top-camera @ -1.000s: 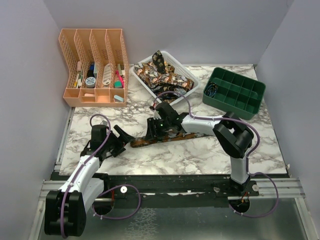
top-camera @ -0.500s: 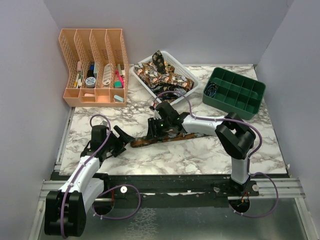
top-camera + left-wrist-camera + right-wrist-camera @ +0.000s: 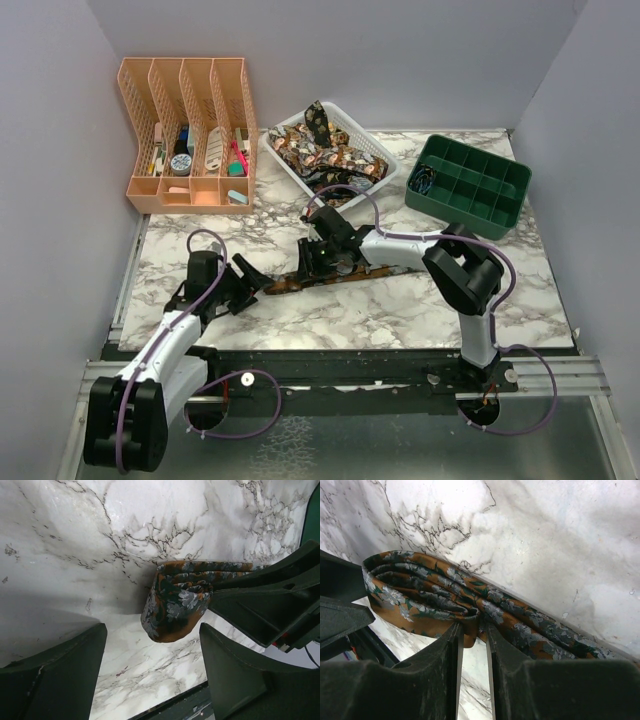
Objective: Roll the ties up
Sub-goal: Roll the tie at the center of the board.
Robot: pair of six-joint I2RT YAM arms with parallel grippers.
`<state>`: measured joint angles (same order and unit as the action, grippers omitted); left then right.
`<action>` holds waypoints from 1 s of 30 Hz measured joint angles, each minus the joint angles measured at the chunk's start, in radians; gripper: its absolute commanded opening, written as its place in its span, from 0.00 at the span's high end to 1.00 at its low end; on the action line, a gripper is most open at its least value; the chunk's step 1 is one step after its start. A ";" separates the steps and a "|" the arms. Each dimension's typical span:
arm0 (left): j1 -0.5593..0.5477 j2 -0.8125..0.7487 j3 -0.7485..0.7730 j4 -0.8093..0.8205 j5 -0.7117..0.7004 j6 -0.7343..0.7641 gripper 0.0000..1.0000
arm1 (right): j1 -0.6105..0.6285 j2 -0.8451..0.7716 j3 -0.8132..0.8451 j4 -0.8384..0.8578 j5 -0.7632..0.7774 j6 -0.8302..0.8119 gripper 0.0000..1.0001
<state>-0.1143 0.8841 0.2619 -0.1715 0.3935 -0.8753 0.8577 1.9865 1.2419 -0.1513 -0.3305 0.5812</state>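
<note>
Start on the left: your left gripper (image 3: 250, 284) sits low over the table with its fingers wide apart and nothing in them. It points to 3 o'clock, right at the bunched end of the tie (image 3: 288, 284), I think so it can catch that end when you are ready. The tie lies on the marble table (image 3: 400, 310), just on the near side of the middle, stretched from 9 o'clock to 3 o'clock. Next comes your right gripper (image 3: 322, 264). Its fingers are pulled in narrow and pinch a fold of the tie, most likely so the start of the roll does not fall open. At 12 o'clock the white basket (image 3: 285, 170) holds more ties (image 3: 320, 150) to roll. From above, the right arm hides the pinch. The right wrist view shows it: cloth squeezed between both fingers, with folds piled up beside them. The left wrist view shows the folded end lying just ahead of the open fingers, touching neither.
</note>
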 measured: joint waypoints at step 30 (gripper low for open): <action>-0.009 0.138 0.005 0.210 0.091 0.165 0.47 | 0.000 0.012 0.018 -0.018 0.005 -0.006 0.71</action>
<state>-0.1230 1.0218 0.2672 0.0387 0.4843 -0.7105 0.8577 1.9984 1.2598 -0.1688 -0.3260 0.5751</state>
